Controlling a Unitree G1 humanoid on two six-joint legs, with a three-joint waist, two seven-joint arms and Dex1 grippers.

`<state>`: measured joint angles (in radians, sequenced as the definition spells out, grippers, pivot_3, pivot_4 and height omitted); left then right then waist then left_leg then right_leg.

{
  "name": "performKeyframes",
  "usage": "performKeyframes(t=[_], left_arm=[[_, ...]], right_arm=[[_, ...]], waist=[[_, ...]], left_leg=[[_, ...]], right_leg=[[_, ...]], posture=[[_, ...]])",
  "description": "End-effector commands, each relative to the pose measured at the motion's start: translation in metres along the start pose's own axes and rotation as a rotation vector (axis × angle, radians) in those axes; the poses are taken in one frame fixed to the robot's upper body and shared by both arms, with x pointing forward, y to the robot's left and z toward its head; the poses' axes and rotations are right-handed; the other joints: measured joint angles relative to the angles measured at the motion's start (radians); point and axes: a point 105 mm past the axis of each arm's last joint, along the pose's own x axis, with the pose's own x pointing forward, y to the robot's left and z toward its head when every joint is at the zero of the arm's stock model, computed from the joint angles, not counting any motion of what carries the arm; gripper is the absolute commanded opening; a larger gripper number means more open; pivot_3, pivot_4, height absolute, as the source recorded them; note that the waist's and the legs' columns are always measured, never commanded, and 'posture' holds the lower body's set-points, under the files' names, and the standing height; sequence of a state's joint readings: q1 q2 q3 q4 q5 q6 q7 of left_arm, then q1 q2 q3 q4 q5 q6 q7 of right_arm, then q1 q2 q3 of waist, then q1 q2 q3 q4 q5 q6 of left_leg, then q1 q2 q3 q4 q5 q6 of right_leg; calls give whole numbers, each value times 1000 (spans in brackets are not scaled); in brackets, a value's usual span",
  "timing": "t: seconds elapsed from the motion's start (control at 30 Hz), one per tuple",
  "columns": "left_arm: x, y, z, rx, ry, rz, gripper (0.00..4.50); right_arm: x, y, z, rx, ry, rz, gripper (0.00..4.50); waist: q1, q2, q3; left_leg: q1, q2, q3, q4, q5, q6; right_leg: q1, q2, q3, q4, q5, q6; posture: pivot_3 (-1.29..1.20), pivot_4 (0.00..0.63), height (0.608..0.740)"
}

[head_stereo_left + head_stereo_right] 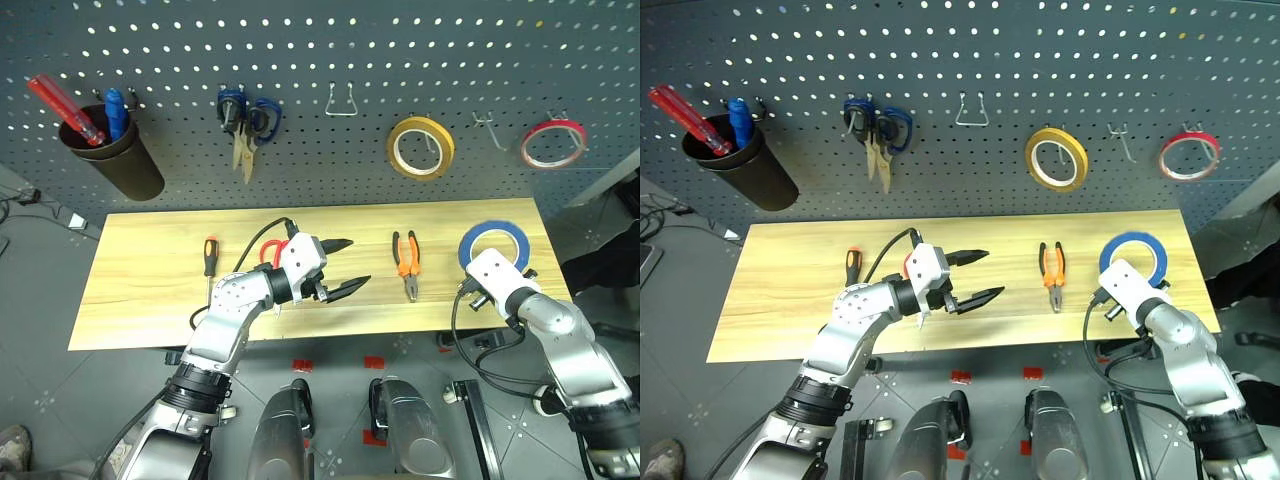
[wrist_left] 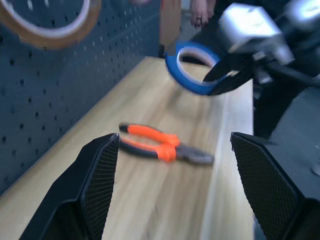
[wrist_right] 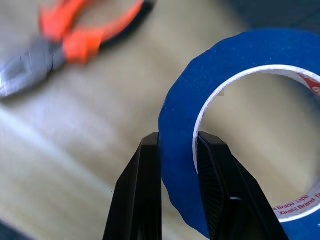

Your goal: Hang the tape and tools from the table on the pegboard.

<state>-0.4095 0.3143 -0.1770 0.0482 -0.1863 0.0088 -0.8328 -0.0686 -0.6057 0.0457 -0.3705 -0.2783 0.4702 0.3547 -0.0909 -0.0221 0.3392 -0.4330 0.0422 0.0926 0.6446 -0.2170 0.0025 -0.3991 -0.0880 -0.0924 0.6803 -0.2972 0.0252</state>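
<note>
**R gripper clamping blue tape; L gripper open over worktop**

R gripper (image 3: 177, 145) is pinching the wall of the blue tape (image 1: 494, 243) between its two black fingers (image 3: 142, 190), one on the outer blue face, one inside the ring. In the L wrist view the tape is sitting tilted and clear of the worktop (image 1: 150, 290), at the worktop's R end, below the pegboard (image 1: 330, 160).

L gripper (image 1: 340, 268) is standing wide open w/ nothing between its fingers, hanging over the worktop mid-section, pointing toward the R side.

Tools on worktop:
- Pliers (image 1: 406, 264): lying flat betw. the two grippers, orange-and-black handles toward the pegboard, nose toward the front edge. Apart from both grippers.
- Screwdriver (image 1: 210, 262): lying flat L of the L arm, handle toward the pegboard.
- Red-handled scissors (image 1: 272, 252): lying just behind the L wrist, partly hidden by it; blades not visible.

Pegboard items:
- Dark cup (image 1: 118, 152) at L, holding a red-handled tool (image 1: 62, 108) and a blue-handled tool (image 1: 115, 112).
- Blue-handled scissors (image 1: 246, 125) hanging on a hook.
- Bare wire hook (image 1: 341, 100) near centre.
- Yellow tape roll (image 1: 420, 147) hanging on a hook.
- Red tape roll (image 1: 552, 143) hanging at far R, w/ another bare hook (image 1: 488, 128) just L of it.
</note>
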Motion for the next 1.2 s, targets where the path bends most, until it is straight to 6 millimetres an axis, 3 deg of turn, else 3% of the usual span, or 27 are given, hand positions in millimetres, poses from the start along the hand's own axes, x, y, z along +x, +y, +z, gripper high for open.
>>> performKeyframes(t=[0.03, 0.1, 0.17, 0.3, 0.47, 0.73, 0.93, 1.1, 1.2], left_arm=[[1, 16, 22, 45, -85, 95, 3751], [5, 28, 36, 42, -132, 165, 3751], [8, 38, 45, 38, -159, 220, 3751], [12, 45, 50, 19, -170, 245, 3751], [23, 39, 56, 33, -181, 202, 3751], [37, 26, 62, 1, -211, 92, 3751], [37, 21, 54, -37, -183, 45, 3751], [17, 17, 28, -45, -69, -10, 3751], [-8, 26, 3, 8, 64, -32, 3751]], right_arm=[[-21, -15, 47, -138, -181, -160, 665], [-25, -22, 75, -205, -299, -200, 665], [-21, -31, 86, -223, -347, -220, 665], [-4, -42, 80, -218, -338, -220, 665], [26, -68, 85, -220, -383, -221, 665], [55, -72, 100, -221, -476, -145, 665], [47, -58, 95, -155, -492, -140, 2651], [27, -33, 88, -17, -451, -157, 4285], [19, -10, 81, 166, -358, -132, 4465]], waist=[[-3, 0, 0], [-5, 0, 0], [-8, 0, 0], [-16, -1, 0], [-22, -1, 0], [-24, -1, 0], [-22, -1, 0], [-21, -1, 0], [-24, -1, -1]], left_leg=[[0, 0, 0, 0, 0, 0], [0, 0, 1, 1, 0, 0], [0, 0, 1, 1, 0, 0], [0, -1, 1, 1, 1, 1], [0, -1, 4, 1, 1, 1], [0, 0, 5, 1, 1, 1], [0, 0, 5, 1, 1, 1], [0, 0, 5, 1, 1, 1], [1, 2, 6, 2, 1, 1]], right_leg=[[0, 0, 0, 0, 0, 1], [0, 1, 0, 0, 0, 5], [-1, 1, 1, 0, 1, 7], [0, 1, 1, 0, 3, 6], [-1, 0, 2, -1, 4, 3], [-1, 0, 1, -1, 4, 3], [-1, 0, 1, -1, 4, 3], [-1, 0, 1, 0, 4, 3], [-2, 1, 2, 1, 4, 2]], posture=[[-296, 315, 740], [-296, 315, 740], [-301, 315, 740], [-295, 310, 740], [-283, 307, 740], [-279, 306, 740], [-279, 306, 740], [-274, 309, 740], [-274, 311, 740]])
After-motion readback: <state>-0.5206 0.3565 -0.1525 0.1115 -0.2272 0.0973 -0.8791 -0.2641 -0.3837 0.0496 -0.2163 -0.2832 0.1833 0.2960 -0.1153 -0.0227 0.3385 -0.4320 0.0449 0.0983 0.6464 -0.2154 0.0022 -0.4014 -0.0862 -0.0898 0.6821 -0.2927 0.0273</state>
